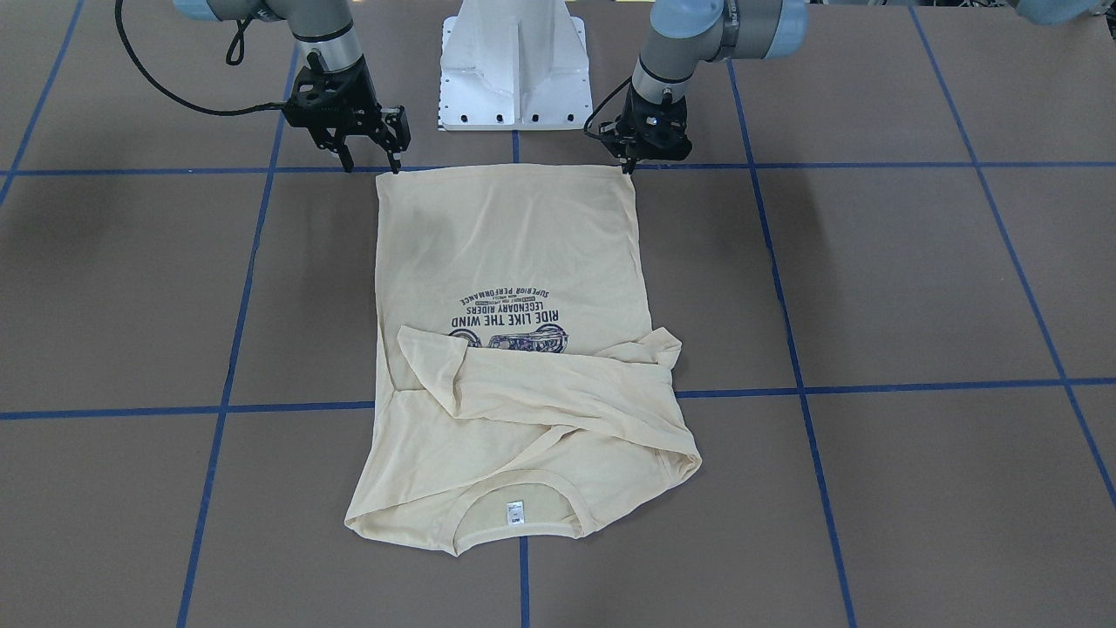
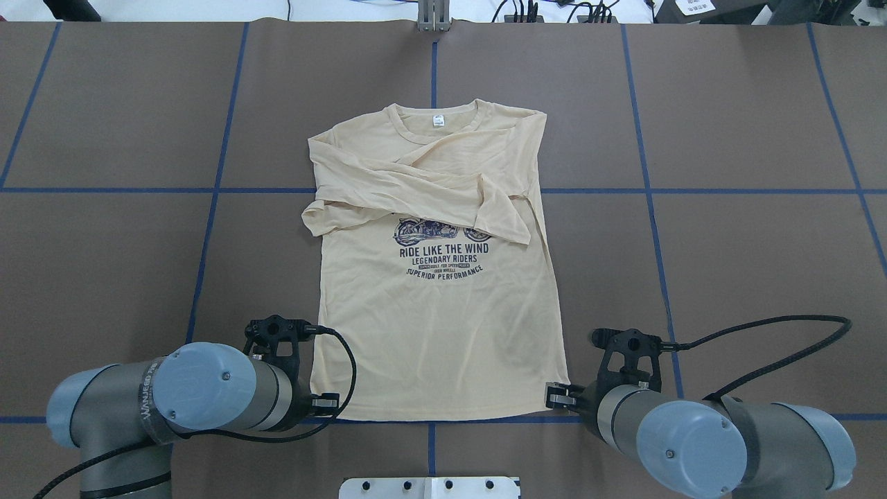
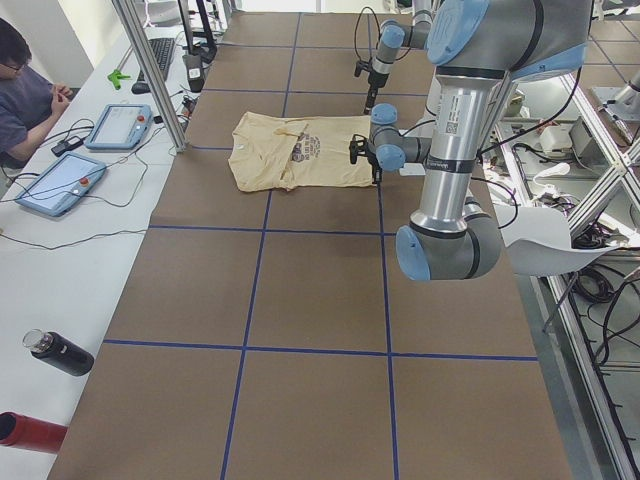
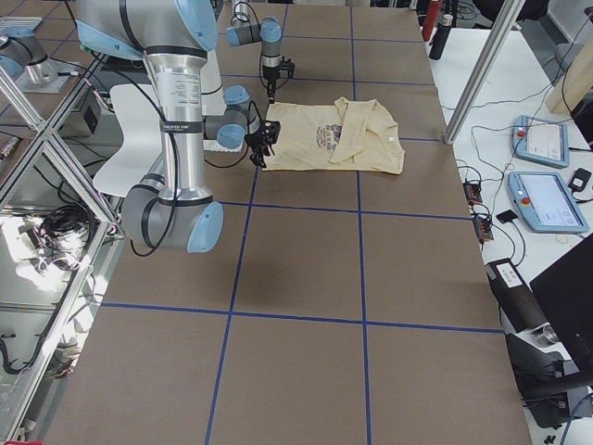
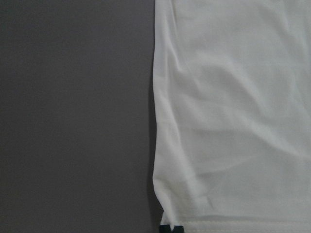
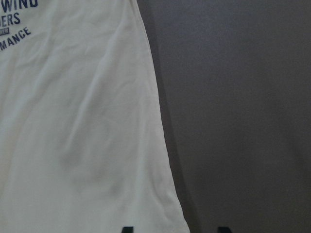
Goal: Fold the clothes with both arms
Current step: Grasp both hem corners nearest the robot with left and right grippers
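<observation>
Brown table (image 1: pixel 872 279), blue-taped grid. Shirt (image 2: pixel 436 333) lies flat at centre, print up, sleeves crossed over the chest, hem toward the robot. Left arm (image 2: pixel 208 388): jaws narrow, apparently pinching its hem corner. Right arm (image 2: pixel 693 436): jaws wide, astride the other corner, not gripping. Risk: lifting now raises one corner only, skewing the fold; loose sleeves may slide.

Operator (image 3: pixel 22 95), 2 tablets (image 3: pixel 118 127), black bottle (image 3: pixel 60 353) beside brown table (image 3: pixel 320 300).
</observation>
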Available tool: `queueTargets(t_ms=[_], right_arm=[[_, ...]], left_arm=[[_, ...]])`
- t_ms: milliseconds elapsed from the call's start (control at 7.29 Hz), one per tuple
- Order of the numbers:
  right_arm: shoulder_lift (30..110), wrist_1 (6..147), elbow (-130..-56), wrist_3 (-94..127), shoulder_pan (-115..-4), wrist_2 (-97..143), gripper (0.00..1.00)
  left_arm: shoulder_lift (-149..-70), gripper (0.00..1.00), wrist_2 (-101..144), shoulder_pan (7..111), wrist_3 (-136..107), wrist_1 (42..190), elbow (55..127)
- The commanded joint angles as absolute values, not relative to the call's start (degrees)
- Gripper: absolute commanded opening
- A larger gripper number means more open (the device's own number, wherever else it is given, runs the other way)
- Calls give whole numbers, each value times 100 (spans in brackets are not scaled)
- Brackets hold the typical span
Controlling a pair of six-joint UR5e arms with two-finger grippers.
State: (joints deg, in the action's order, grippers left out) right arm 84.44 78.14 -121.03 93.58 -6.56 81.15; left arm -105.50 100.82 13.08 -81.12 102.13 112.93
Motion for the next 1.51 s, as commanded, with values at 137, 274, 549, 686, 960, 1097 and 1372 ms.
queueTargets(t_ms=[137,274,549,686,960,1097,1372], right_arm=[[8394,7805,-11945,9360,-484,7937,58],[8385,7796,-11892,9360,-457,7858,58],[8385,7787,-11795,9360,-422,7840,58],[8298,7796,-11743,9360,-422,7822,57],[8183,7796,-11646,9360,-404,7744,56],[8183,7796,-11646,9369,-396,7743,43],[8174,7796,-11715,9360,-422,7752,0]], left_arm=[[-10556,0,10107,1292,-8112,10213,11294],[-10556,0,10107,1292,-8112,10213,11294],[-10564,0,10107,1283,-8112,10213,11303],[-10556,0,10107,1283,-8112,10213,11303],[-10556,0,10107,1283,-8112,10213,11303],[-10556,0,10107,1283,-8112,10213,11303],[-10556,0,10107,1283,-8112,10213,11294]])
